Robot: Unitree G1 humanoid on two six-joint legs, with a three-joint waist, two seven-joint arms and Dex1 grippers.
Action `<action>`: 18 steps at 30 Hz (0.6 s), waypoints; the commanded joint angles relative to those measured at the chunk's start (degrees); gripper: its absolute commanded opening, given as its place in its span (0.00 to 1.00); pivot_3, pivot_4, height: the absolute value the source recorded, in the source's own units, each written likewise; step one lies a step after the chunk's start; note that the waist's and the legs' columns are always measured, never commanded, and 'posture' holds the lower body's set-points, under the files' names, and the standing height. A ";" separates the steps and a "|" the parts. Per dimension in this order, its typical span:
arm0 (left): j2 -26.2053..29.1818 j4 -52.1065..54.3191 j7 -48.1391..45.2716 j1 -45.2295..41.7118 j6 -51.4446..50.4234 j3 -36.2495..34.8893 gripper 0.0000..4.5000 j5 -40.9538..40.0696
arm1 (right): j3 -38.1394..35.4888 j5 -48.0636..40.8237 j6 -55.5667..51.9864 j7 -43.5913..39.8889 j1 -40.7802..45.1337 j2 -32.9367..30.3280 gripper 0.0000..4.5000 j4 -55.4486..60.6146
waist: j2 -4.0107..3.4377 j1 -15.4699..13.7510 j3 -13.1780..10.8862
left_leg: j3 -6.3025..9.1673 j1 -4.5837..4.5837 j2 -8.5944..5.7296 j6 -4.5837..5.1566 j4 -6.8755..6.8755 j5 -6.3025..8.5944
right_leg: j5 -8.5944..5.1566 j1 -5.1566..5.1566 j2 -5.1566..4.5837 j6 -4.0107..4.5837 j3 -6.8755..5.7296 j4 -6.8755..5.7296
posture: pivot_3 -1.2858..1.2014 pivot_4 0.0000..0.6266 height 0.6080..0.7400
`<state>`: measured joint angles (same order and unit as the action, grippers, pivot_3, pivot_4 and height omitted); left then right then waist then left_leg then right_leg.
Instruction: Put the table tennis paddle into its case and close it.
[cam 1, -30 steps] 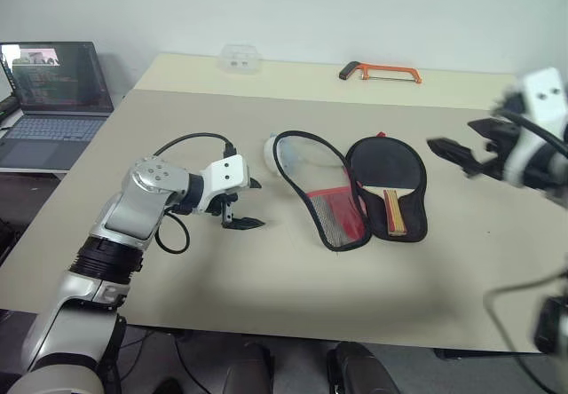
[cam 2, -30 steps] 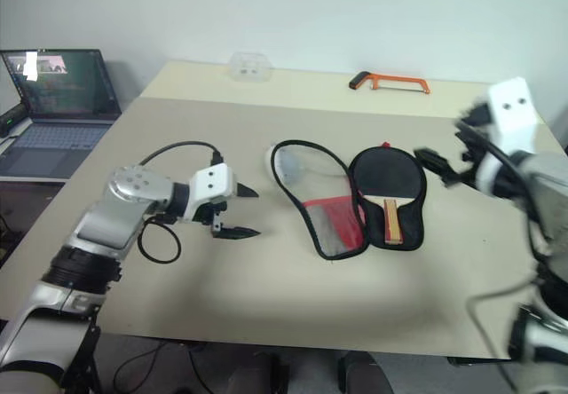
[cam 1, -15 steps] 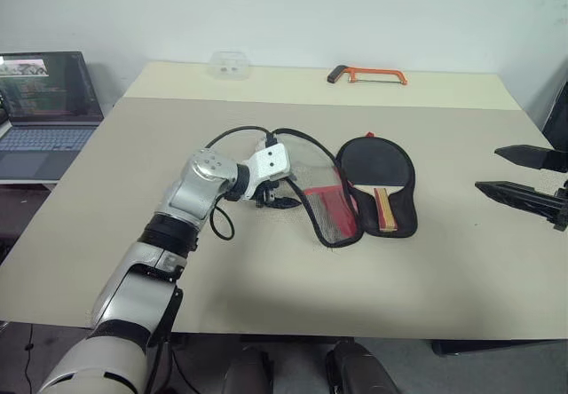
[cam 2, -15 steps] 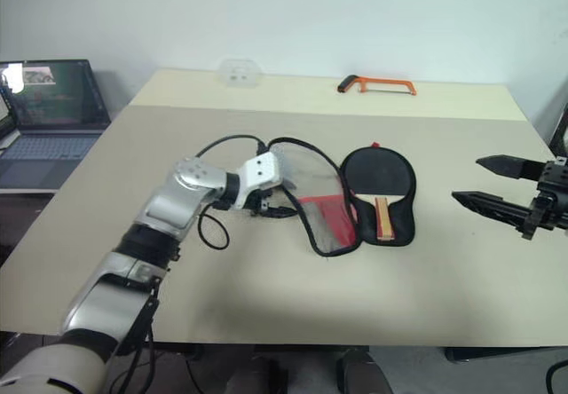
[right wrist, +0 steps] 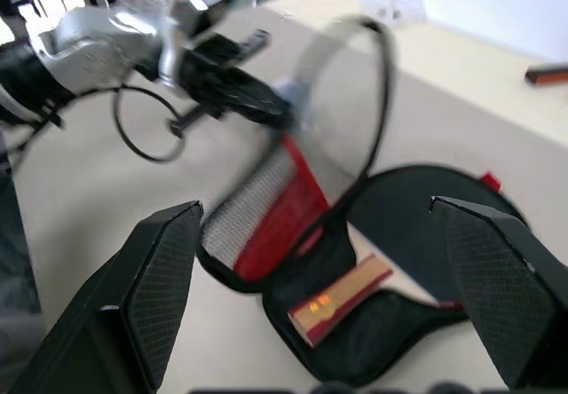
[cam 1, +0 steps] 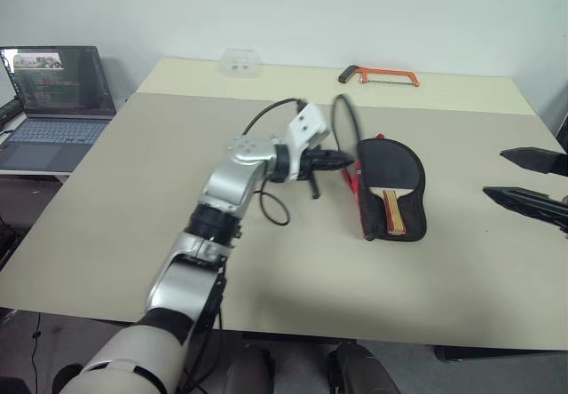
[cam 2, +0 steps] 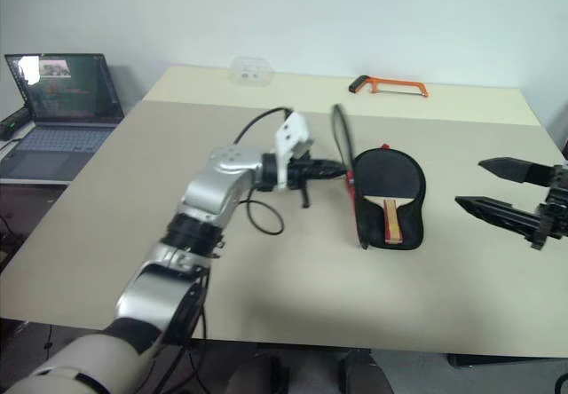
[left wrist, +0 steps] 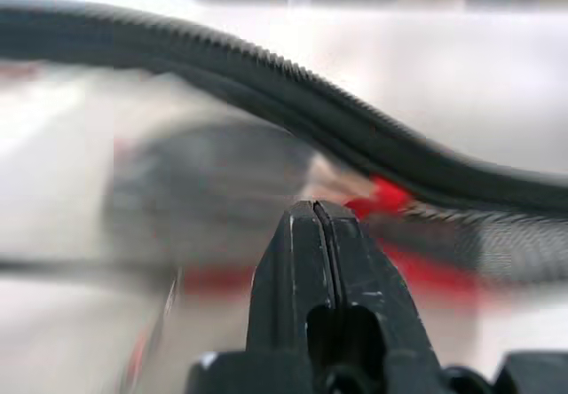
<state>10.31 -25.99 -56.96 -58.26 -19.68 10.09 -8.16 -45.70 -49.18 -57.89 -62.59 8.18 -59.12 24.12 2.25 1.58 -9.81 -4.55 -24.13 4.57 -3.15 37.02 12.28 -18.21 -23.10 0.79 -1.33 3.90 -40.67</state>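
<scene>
The table tennis paddle (cam 1: pixel 390 177) lies in the open lower half of the black case (cam 1: pixel 420 194), its striped handle (right wrist: pixel 342 292) pointing toward the table's front edge. The case's other half, a flap (cam 1: pixel 344 132) with a clear side and a red mesh patch, stands up on edge over the left rim of the lower half. My left gripper (cam 1: pixel 346 157) is shut, its tips on the clear side of that flap; in the left wrist view the flap's zip rim (left wrist: pixel 355 132) curves just past the closed fingertips (left wrist: pixel 315 234). My right gripper (cam 1: pixel 494 173) hovers open to the right of the case, holding nothing.
An orange hacksaw (cam 1: pixel 380 75) and a small clear plastic box (cam 1: pixel 240 59) lie near the table's far edge. An open laptop (cam 1: pixel 58 101) stands on a lower surface at the left. Bare tabletop (cam 1: pixel 133 190) spreads in front of and left of the case.
My left gripper closed on the flap's clear side, then swung right and up. The flap rose from lying flat to standing on edge. The right gripper stayed open but drew back to the right, away from the case.
</scene>
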 commanded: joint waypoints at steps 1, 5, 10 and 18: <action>-5.97 -8.28 10.46 -6.63 1.50 0.95 0.01 4.03 | -3.99 -1.02 0.51 1.00 -1.72 -1.27 1.00 1.21 | 0.03 0.03 -0.02 | 0.02 0.02 -0.01 0.00 0.01 0.00 | 0.00 0.03 0.00 0.00 -0.02 0.00 | 0.52 0.24 1.00; -17.04 -25.19 22.50 -11.28 5.23 3.39 0.01 9.21 | -3.94 -1.95 1.20 3.31 -1.59 -0.88 1.00 1.99 | 0.05 0.12 -0.03 | 0.06 0.16 -0.07 0.01 -0.02 0.01 | -0.07 0.20 -0.01 -0.14 0.01 0.09 | 0.52 0.24 1.00; -23.44 -39.93 32.44 -10.85 14.24 9.53 0.01 17.58 | -3.57 -3.90 1.13 6.13 -2.39 0.19 1.00 4.51 | 0.10 1.58 -0.08 | 0.82 0.29 -0.35 0.00 -0.34 0.02 | -0.06 0.30 0.12 -0.13 0.17 0.35 | 0.52 0.24 1.00; -23.22 -43.51 36.76 -13.12 22.38 6.68 0.01 17.49 | -4.30 -10.22 -1.88 13.29 -4.98 3.77 1.00 7.12 | 0.03 1.24 -0.07 | 1.86 0.39 -0.92 -0.02 -0.55 0.00 | 0.03 0.70 -0.04 -0.27 -0.02 0.64 | 0.52 0.24 1.00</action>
<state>-8.62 -71.45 -19.63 -68.88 -1.24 19.65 11.71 -48.09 -56.18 -58.62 -51.89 3.27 -56.52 30.64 2.28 2.82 -9.87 -2.68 -23.75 3.64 -3.17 36.50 12.28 -18.15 -22.38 0.74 -1.66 3.87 -39.97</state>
